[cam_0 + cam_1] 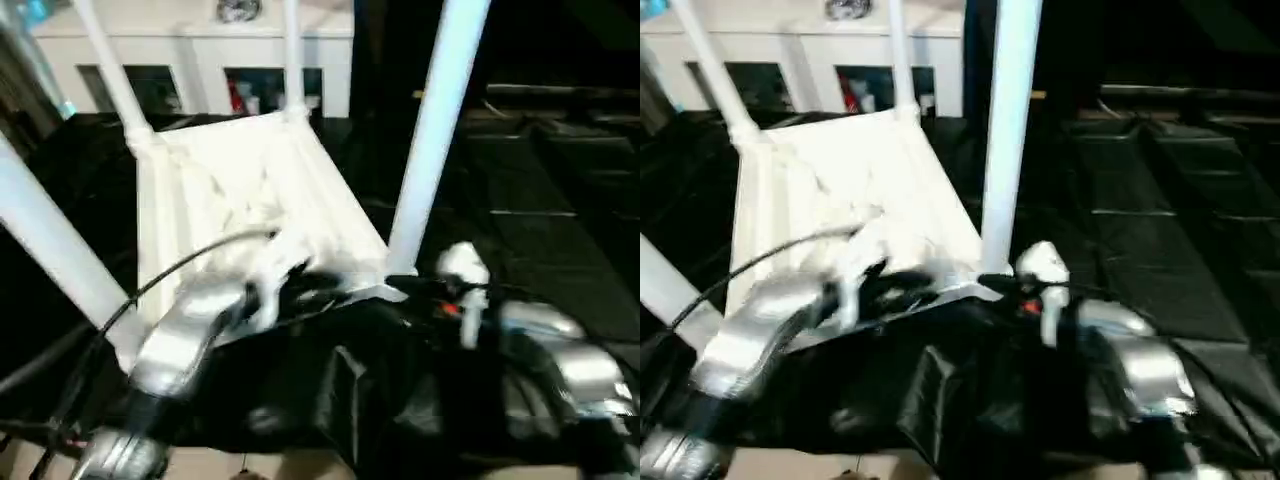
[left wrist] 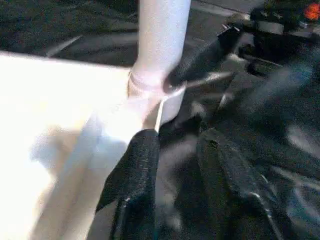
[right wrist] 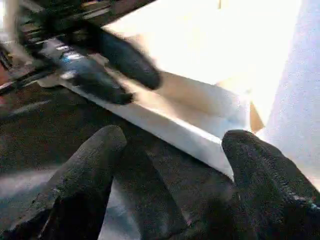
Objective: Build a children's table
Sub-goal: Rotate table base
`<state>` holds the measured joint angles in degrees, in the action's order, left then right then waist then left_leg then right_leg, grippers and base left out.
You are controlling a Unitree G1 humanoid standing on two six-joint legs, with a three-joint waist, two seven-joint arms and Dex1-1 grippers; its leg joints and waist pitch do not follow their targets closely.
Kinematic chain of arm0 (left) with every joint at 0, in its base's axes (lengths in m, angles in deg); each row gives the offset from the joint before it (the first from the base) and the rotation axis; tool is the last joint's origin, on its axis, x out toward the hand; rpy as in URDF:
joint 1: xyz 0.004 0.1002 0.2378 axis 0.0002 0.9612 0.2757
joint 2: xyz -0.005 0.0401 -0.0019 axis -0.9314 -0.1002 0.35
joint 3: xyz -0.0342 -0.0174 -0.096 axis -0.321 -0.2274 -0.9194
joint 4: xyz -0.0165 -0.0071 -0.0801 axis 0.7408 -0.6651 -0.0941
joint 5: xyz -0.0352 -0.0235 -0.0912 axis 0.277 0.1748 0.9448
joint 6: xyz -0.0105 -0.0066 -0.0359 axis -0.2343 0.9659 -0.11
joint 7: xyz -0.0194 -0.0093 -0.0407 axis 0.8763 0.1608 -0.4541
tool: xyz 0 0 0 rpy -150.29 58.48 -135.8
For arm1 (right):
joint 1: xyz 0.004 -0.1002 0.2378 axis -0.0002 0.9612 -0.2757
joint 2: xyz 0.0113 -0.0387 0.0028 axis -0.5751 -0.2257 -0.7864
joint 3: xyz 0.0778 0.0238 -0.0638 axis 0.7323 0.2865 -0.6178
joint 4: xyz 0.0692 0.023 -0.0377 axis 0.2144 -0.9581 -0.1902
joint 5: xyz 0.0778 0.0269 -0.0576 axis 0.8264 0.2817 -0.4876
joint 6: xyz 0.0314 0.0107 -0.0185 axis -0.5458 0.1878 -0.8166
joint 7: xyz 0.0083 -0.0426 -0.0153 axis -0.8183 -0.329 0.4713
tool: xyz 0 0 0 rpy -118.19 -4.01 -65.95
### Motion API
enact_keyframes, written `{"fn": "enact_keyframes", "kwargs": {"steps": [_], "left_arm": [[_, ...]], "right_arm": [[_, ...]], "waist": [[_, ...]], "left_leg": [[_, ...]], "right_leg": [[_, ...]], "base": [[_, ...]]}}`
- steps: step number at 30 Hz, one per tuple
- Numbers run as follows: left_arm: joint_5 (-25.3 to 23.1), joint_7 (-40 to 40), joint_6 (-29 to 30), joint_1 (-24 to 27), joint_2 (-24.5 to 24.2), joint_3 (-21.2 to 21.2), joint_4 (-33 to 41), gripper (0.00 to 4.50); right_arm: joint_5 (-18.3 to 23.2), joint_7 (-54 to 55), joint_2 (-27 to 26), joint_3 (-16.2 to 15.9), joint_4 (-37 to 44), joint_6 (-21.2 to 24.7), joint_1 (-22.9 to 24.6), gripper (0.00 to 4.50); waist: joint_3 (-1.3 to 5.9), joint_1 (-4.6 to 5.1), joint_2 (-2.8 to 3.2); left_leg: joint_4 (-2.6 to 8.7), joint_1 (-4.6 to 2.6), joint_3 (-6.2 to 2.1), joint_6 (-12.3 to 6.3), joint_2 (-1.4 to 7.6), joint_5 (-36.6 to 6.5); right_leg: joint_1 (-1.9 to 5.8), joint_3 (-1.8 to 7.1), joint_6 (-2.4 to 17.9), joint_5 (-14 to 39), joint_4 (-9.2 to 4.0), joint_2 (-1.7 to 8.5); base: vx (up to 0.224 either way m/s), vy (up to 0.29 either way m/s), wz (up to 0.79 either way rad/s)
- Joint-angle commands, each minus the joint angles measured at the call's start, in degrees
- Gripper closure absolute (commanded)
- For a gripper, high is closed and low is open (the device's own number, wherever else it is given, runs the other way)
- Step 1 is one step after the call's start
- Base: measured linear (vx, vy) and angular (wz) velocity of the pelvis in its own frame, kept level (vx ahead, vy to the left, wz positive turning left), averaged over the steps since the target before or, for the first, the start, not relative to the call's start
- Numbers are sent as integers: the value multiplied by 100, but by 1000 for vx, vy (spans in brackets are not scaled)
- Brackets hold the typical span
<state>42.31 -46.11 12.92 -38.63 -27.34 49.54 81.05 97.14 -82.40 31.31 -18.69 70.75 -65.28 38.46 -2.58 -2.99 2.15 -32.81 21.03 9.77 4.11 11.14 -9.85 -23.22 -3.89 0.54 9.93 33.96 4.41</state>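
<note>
Our left gripper (image 2: 175,165) stands open and empty beside the near leg (image 1: 435,130); our right gripper (image 3: 175,165) gapes wide near the rim. The table (image 1: 250,190) lies upside down on the black sheet (image 1: 540,200) — legs up, likely so they seat easily.

We see four upright legs (image 1: 432,140) at the corners of the upturned children's table (image 1: 250,190) obstructing side approach, while its ribbed underside between them remains open from above.
</note>
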Motion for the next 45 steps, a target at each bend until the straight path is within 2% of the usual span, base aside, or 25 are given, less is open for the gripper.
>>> {"fn": "enact_keyframes", "kwargs": {"steps": [1,2,4,5,6,7,8,9,13,16,17,20,21,24,26,29,30,32,33,35,37,39,42,43,45], "left_arm": [[29,182,213,394,-35,9,517,262],[61,231,308,585,-66,32,705,250],[83,265,369,718,-82,42,831,238],[85,352,477,999,-131,65,1106,226],[62,392,488,1156,-165,75,1241,226],[53,408,492,1206,-176,75,1282,214],[22,446,474,1451,-255,56,1468,214],[26,472,488,1570,-302,50,1582,204],[75,463,567,1889,-466,-1,1873,186],[218,314,694,2245,-769,-145,2224,162],[239,300,709,2294,-821,-185,2263,153],[353,232,771,2467,-995,-288,2397,136],[453,77,806,2649,-1210,-378,2502,114],[556,-63,853,2837,-1410,-481,2633,102],[654,-137,832,2978,-1577,-607,2721,66],[709,-213,724,3092,-1710,-765,2765,61],[858,-236,535,3147,-1759,-1004,2724,45],[920,-230,472,3159,-1783,-1082,2704,26],[1085,-239,257,3091,-1767,-1352,2581,26],[1281,-223,219,2981,-1702,-1583,2515,14],[1331,-221,226,2950,-1698,-1627,2492,6],[1567,-187,243,2621,-1683,-1871,2413,6],[1656,-116,172,2398,-1631,-1923,2372,6],[1679,-113,182,2362,-1617,-1921,2374,6],[2052,-95,400,1862,-1407,-1767,2406,6]], "right_arm": [[-115,361,-139,49,-249,-118,-205,93],[-118,435,-199,47,-314,-128,-253,93],[-135,502,-237,46,-362,-146,-283,93],[-183,655,-314,56,-503,-205,-362,93],[-211,756,-359,73,-625,-215,-430,93],[-232,810,-374,80,-689,-233,-462,93],[-362,1213,-476,156,-1122,-328,-694,93],[-432,1423,-533,204,-1349,-381,-813,93],[-561,2038,-694,382,-1994,-626,-1160,93],[-692,2930,-820,568,-2807,-790,-1628,93],[-705,3060,-830,604,-2946,-825,-1707,93],[-710,3325,-852,682,-3296,-974,-1908,93],[-676,3538,-877,776,-3558,-1068,-2065,93],[-692,3705,-896,888,-3869,-1265,-2220,93],[-726,3844,-896,936,-4163,-1445,-2355,93],[-729,3893,-896,949,-4347,-1555,-2443,93],[-727,3886,-902,909,-4462,-1661,-2498,93],[-732,3891,-910,903,-4532,-1717,-2531,93],[-782,3825,-910,869,-4546,-1827,-2529,93],[-825,3767,-897,845,-4484,-1876,-2484,93],[-839,3767,-903,845,-4515,-1907,-2496,93],[-877,3698,-838,796,-4099,-1899,-2222,93],[-870,3678,-793,775,-3804,-1824,-2018,93],[-877,3687,-786,769,-3768,-1810,-1992,93],[-1104,3961,-688,629,-3406,-1641,-1656,93]], "waist": [[317,5,-68],[311,16,-61],[307,8,-75],[308,-28,-78],[307,-30,-102],[291,-27,-94],[292,-34,-87],[283,-9,-76],[289,-2,-64],[300,-5,-72],[293,7,-77],[293,-9,-71],[295,-4,-92],[294,-38,-76],[280,-45,-83],[292,-24,-84],[292,-14,-109],[300,0,-105],[303,-1,-121],[301,1,-121],[301,4,-125],[309,-4,-120],[309,-33,-102],[316,-23,-116],[316,-57,-65]], "left_leg": [[373,-4,-44,-293,202,-1418],[365,-30,-24,-284,190,-1505],[362,-22,-27,-282,188,-1520],[357,-57,-13,-263,188,-1559],[369,-39,-23,-254,198,-1530],[387,-10,-33,-255,188,-1541],[385,-31,-27,-254,186,-1562],[389,-14,-29,-199,172,-1581],[369,-68,-20,-97,163,-1761],[384,-36,-29,-101,161,-1629],[379,-50,-12,-96,162,-1649],[367,-64,-4,-87,156,-1696],[372,-58,-4,-93,153,-1694],[361,-115,12,-64,153,-1783],[377,-105,6,-17,157,-1858],[380,-72,-7,-2,145,-1843],[374,-61,1,-28,138,-1819],[367,-57,5,-50,136,-1780],[358,-47,9,-74,128,-1733],[354,-49,14,-86,129,-1694],[354,-54,11,-81,137,-1685],[346,-63,17,-86,133,-1616],[347,-85,21,-60,137,-1637],[347,-74,15,-50,140,-1615],[342,-113,22,24,138,-1657]], "right_leg": [[283,216,1106,1767,-442,320],[256,218,1066,1890,-468,304],[261,231,1039,1938,-465,314],[232,240,1001,1977,-479,302],[247,238,1017,1918,-465,308],[262,227,980,1980,-462,306],[246,230,957,2011,-479,300],[244,229,988,1995,-473,295],[210,243,954,2135,-481,300],[238,239,987,1927,-435,293],[215,238,1055,1828,-431,279],[211,247,1049,1790,-412,282],[219,242,1038,1801,-412,276],[163,251,1002,1915,-412,265],[160,247,1006,1876,-405,251],[194,248,1008,1694,-366,248],[204,251,1010,1664,-372,256],[214,252,1020,1638,-368,261],[223,251,1025,1620,-366,264],[220,253,1049,1594,-357,254],[221,254,1068,1574,-345,252],[219,258,1088,1465,-327,242],[217,262,1048,1422,-337,231],[230,261,1064,1376,-322,236],[204,266,1076,1349,-322,225]], "base": [[0,0,0],[0,0,0],[0,0,0],[0,0,0],[0,0,0],[0,0,0],[0,0,0],[0,0,0],[0,0,0],[0,0,0],[0,0,0],[0,0,0],[0,0,0],[0,0,0],[0,0,0],[0,0,0],[0,0,0],[0,0,0],[0,0,0],[0,0,0],[0,0,0],[0,0,0],[0,0,0],[0,0,0],[0,0,0]]}}
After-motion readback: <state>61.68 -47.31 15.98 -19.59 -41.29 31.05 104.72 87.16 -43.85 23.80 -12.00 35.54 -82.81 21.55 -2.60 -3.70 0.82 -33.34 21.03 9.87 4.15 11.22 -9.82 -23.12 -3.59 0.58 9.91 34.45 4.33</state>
